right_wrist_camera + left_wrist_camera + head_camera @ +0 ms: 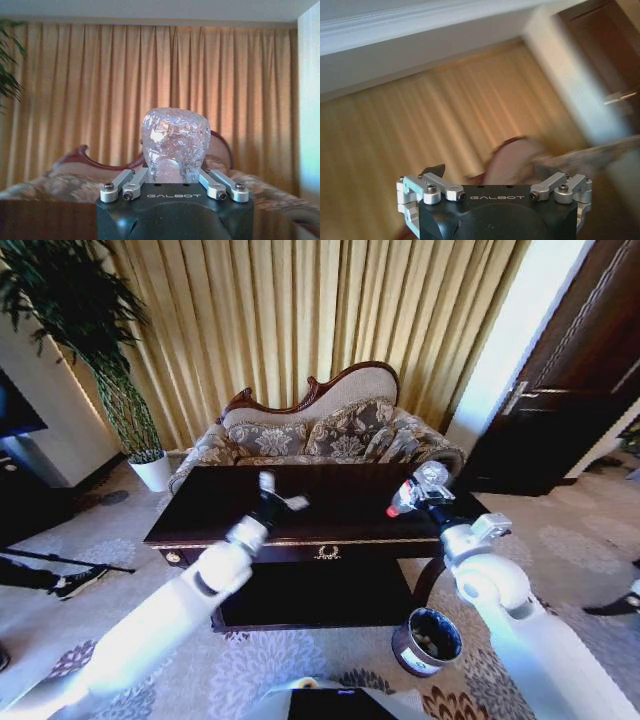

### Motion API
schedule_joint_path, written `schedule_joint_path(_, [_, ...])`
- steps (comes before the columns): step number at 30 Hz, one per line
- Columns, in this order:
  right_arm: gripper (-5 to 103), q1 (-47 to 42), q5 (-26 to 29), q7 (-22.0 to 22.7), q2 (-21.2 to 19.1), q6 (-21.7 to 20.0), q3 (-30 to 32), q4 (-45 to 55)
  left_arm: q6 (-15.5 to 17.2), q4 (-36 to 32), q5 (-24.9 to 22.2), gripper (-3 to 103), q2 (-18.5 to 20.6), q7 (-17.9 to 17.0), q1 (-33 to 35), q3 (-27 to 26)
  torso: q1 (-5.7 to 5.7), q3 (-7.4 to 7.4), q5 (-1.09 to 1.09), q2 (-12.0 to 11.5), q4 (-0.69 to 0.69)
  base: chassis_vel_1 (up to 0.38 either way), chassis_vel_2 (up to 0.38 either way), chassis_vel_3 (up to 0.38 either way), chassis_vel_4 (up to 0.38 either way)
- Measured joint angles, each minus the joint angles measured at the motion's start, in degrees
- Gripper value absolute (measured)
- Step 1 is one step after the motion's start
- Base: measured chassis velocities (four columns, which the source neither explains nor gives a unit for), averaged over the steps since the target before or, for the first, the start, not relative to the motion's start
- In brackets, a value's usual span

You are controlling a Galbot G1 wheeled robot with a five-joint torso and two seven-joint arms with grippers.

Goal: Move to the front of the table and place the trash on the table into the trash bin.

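The right gripper (425, 483) was held above the right end of the bench (330, 502), its jaws clamped on a small clear plastic bottle (412, 492) with a red label. In the right wrist view the crinkled, transparent base of the bottle (175, 145) was seen between the jaws. The left gripper (282, 493) was raised over the middle of the bench, jaws spread apart and nothing between them. The bench top was dark, glossy and reddish-brown, with gold trim along its near rail. The round dark trash bin (427, 640) was set on the patterned carpet (250, 665), just beside the bench's near right leg, pale wads showing inside it. Open carpet was seen to the right of the bin. A patterned sofa (320, 435) stood close behind the far edge.
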Motion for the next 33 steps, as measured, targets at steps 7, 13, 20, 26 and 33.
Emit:
schedule_joint_path(7, [23, -1.0, -3.3, -0.6, -0.4, 0.7, 0.4, -2.6, 7.4, -3.4, -7.6, 100, 3.0, -8.2, 11.2, -18.1, -0.01, -0.01, 0.01, 0.0, 0.00, 0.000, 0.000, 0.000, 0.000])
schedule_joint_path(13, [23, -2.3, -4.0, -0.6, -2.2, 0.8, 0.6, -3.3, 11.0, -4.7, -10.2, 100, 0.5, -7.4, 23.1, -36.1, 0.00, -0.01, -0.03, 0.0, 0.01, 0.000, 0.000, 0.000, 0.000])
schedule_joint_path(20, [23, -5.0, -3.8, 0.4, -3.5, 0.8, 1.3, -2.3, 13.9, -5.0, -19.7, 100, -1.8, -4.1, 31.3, -48.4, -0.01, -0.01, 0.00, 0.0, 0.00, 0.000, 0.000, 0.000, 0.000])
schedule_joint_path(26, [23, -5.8, -4.1, 0.5, -4.2, 0.7, 0.7, -1.0, 15.8, -5.0, -26.3, 100, -2.2, 2.9, 33.9, -52.3, 0.00, -0.01, 0.00, 0.0, 0.00, 0.000, 0.000, 0.000, 0.000])
schedule_joint_path(33, [23, -6.6, -2.7, 1.2, -5.1, -0.3, 1.3, 1.6, 14.6, -4.4, -26.6, 100, -1.9, 8.1, 33.2, -51.6, 0.01, -0.01, 0.00, 0.0, -0.01, 0.000, 0.000, 0.000, 0.000])
